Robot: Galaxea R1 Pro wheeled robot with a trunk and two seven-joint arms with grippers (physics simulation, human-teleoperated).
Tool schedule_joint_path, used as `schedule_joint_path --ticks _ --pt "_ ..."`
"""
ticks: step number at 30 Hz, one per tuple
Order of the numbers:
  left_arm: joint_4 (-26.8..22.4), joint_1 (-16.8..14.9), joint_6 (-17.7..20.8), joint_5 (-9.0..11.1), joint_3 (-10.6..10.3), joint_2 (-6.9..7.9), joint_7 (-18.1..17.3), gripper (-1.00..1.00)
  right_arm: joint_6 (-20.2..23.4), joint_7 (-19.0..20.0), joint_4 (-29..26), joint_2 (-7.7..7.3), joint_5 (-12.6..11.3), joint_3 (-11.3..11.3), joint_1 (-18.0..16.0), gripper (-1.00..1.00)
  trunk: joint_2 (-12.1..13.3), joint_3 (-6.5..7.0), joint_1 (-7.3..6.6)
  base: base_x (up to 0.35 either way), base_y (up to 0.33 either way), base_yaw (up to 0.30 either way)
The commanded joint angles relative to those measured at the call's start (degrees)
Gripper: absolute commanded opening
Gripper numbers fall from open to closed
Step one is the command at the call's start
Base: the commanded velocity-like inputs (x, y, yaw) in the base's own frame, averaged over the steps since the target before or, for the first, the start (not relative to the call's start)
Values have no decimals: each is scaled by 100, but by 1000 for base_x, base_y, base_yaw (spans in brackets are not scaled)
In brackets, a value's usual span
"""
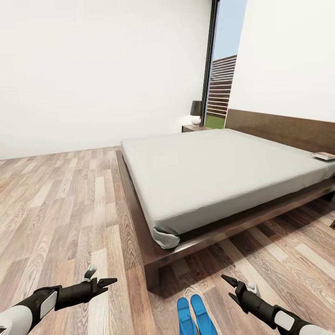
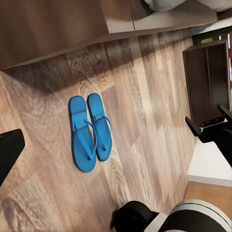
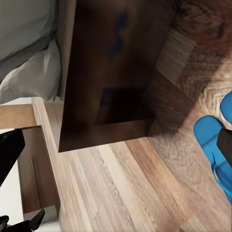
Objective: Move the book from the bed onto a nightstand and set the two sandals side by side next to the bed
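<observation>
Sandals (image 1: 195, 315) paired at bottom centre beside bed (image 1: 218, 172); jaws parted, empty; book (image 1: 324, 156) far right, best approached closer.

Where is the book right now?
In the head view the book lies on the bed, at the mattress's far right edge near the headboard, well away from both grippers and the blue sandals on the floor.

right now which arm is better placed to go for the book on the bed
Right, most likely. The book lies at the mattress's far right edge near the headboard, on the side of the right pincer. The left pincer hangs over bare floor, across the bed from it. Both look open.
</observation>
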Motion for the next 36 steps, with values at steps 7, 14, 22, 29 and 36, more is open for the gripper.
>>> schedule_joint_path --ticks 7,14,22,29,36 --pt "-1 -3 67 16 2 -1 -11 100 44 15 16 -3 -3 -55 -8 100 -2 -5 -1 0 0 0" --pt "-1 -3 72 16 2 -2 -10 100 43 17 19 -3 -5 -59 -8 100 -2 -5 -1 0 0 0" --pt "-1 -2 74 16 2 -2 -18 100 51 12 14 -3 2 -51 -8 100 -2 -5 -1 0 0 0" --pt "-1 -3 74 16 2 -2 -18 100 51 9 12 -3 -9 -57 -8 100 -2 -5 -1 -8 0 0" --pt "-1 -3 74 16 2 -2 -19 100 63 14 11 -3 -19 -60 -8 100 -2 -5 -1 -99 0 -5"
